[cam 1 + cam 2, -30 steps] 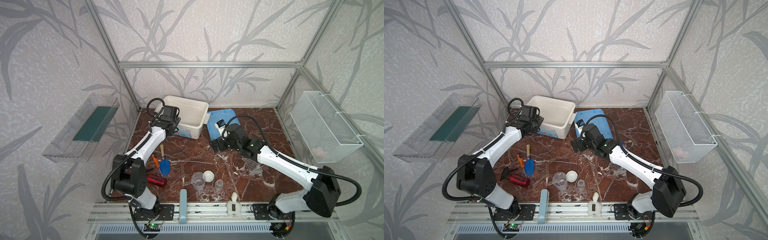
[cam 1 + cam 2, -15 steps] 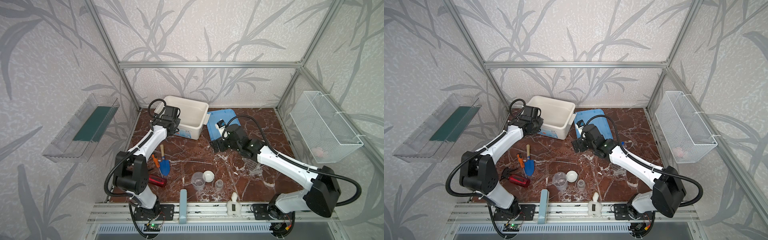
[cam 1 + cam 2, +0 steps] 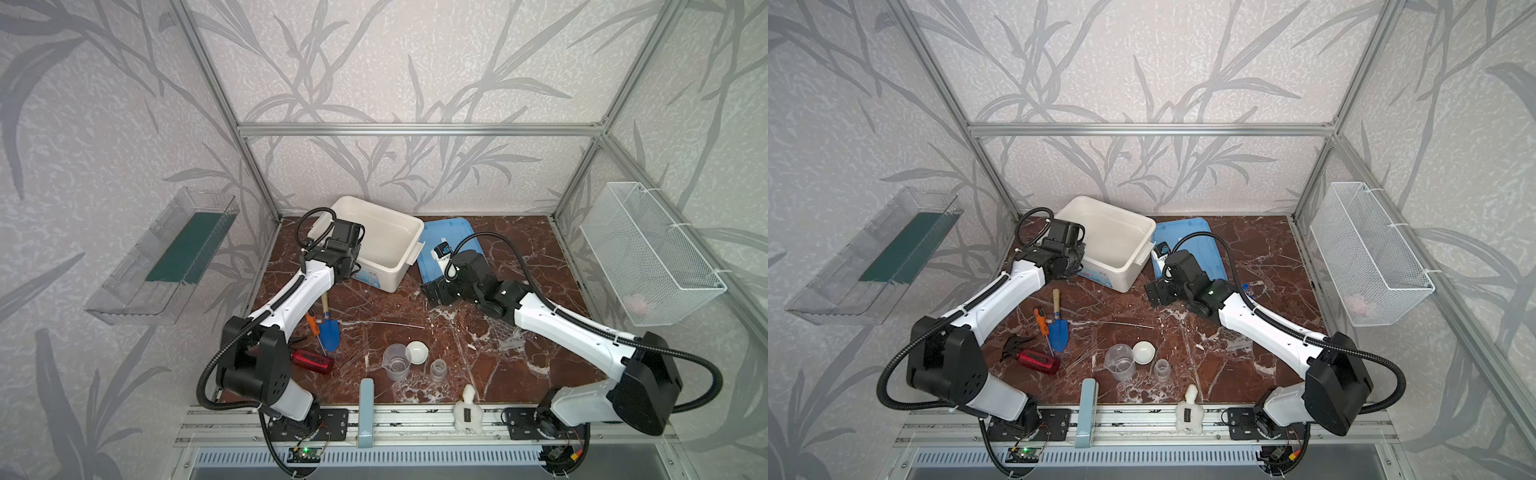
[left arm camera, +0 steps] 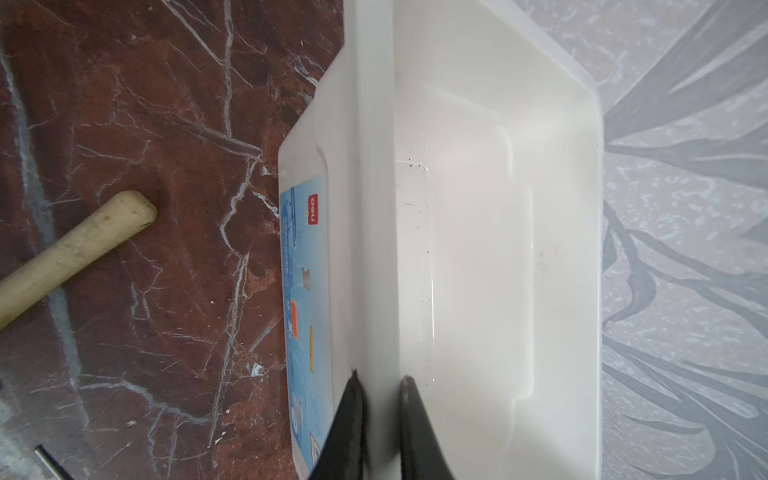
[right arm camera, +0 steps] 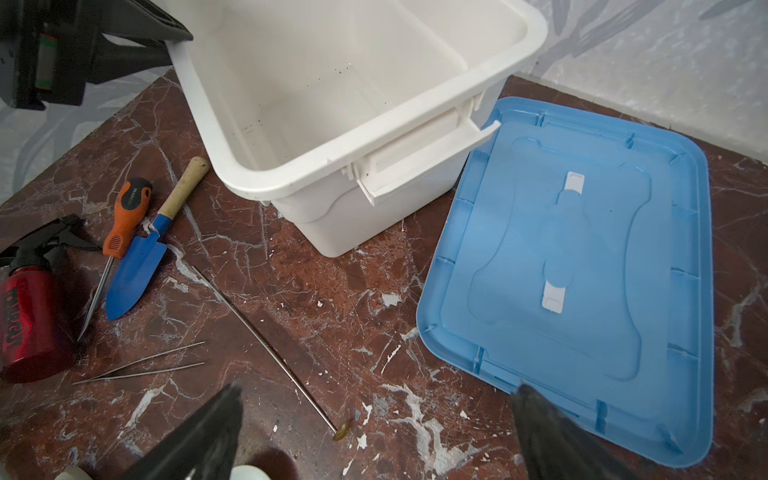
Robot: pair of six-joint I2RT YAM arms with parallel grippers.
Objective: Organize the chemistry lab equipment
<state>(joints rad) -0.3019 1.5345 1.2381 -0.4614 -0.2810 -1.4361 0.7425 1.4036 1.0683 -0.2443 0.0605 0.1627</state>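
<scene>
One left tool tight on bin rim

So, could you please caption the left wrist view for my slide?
Left gripper pinching the white tub's rim, a trowel handle lying nearby.

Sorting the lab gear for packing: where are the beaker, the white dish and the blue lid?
Beaker (image 3: 397, 363): a top view, clear side wall.
White dish (image 3: 417, 352): a top view, inside of the bowl.
Blue lid (image 5: 569, 286): right wrist view, centre panel.

Robot test cell — aluminium frame, leaf-print wall panels, marble-look tabletop.
</scene>
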